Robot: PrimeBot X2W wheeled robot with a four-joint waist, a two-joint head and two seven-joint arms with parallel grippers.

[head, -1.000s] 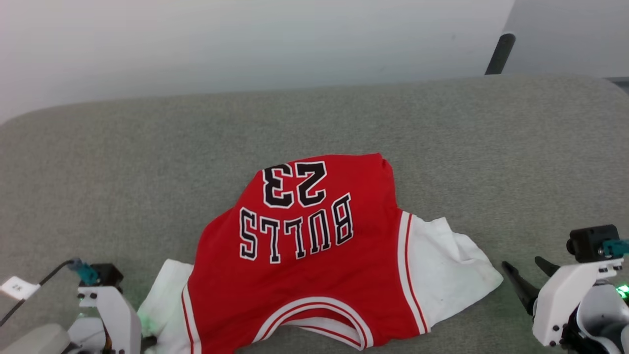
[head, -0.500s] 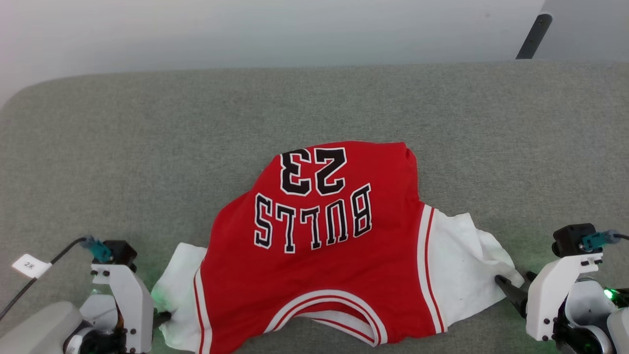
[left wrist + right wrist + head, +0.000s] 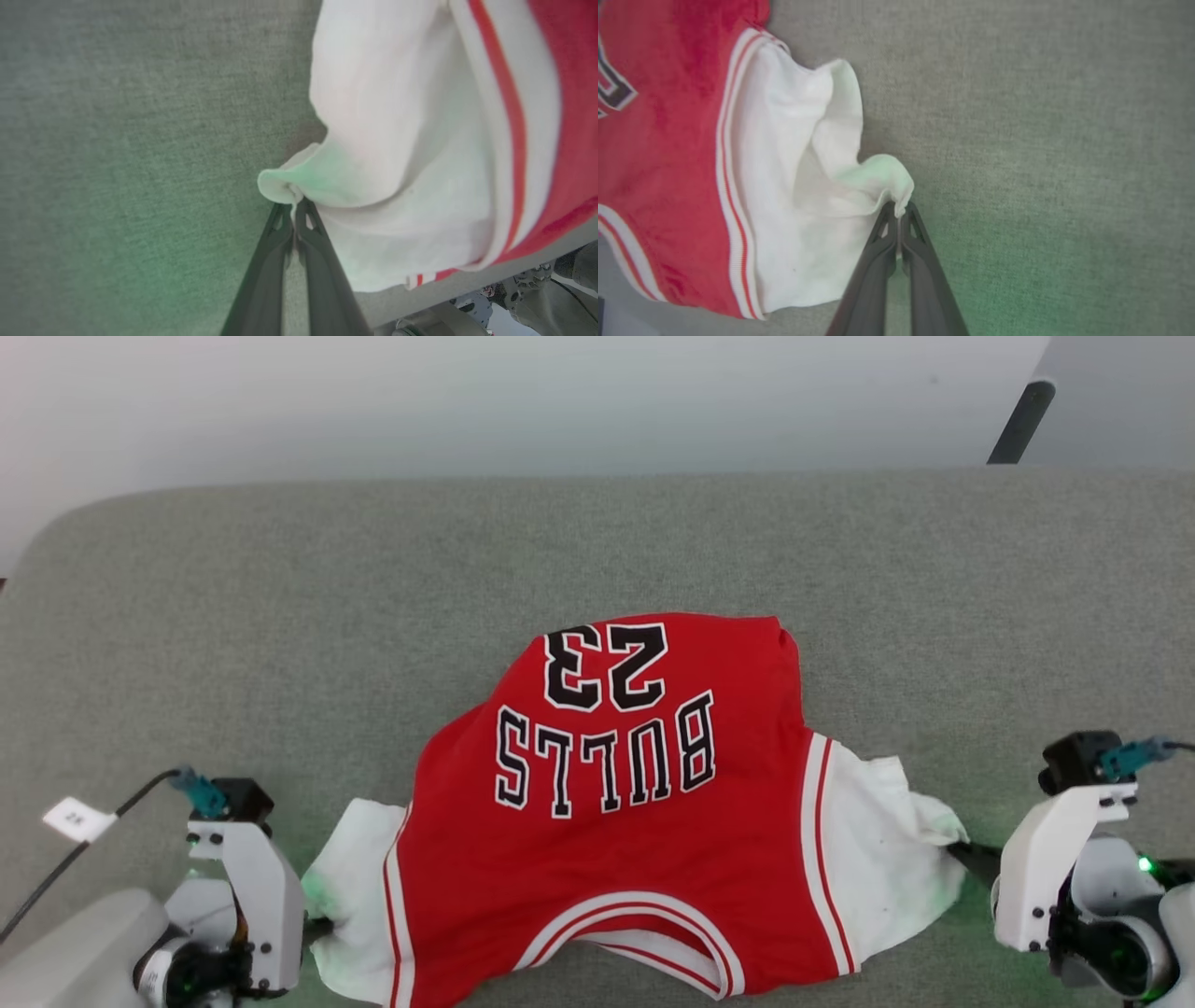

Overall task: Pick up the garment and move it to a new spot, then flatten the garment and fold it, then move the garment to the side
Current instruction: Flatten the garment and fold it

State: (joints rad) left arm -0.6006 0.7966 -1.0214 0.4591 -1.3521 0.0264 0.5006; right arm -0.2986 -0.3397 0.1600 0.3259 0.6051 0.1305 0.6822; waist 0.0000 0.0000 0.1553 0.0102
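The red jersey shirt [image 3: 635, 859] with short white sleeves and black "BULLS 23" lettering lies spread on the grey fabric-covered desk [image 3: 280, 616]. It sits at the near edge, between the two arms, with the collar on the near side. The left end effector [image 3: 293, 207] is fully closed, pinching the outer hem of the left white sleeve [image 3: 373, 116]. The right end effector [image 3: 899, 212] is fully closed, pinching a corner of the right white sleeve [image 3: 794, 154]. Each pinched tip bunches into a small peak.
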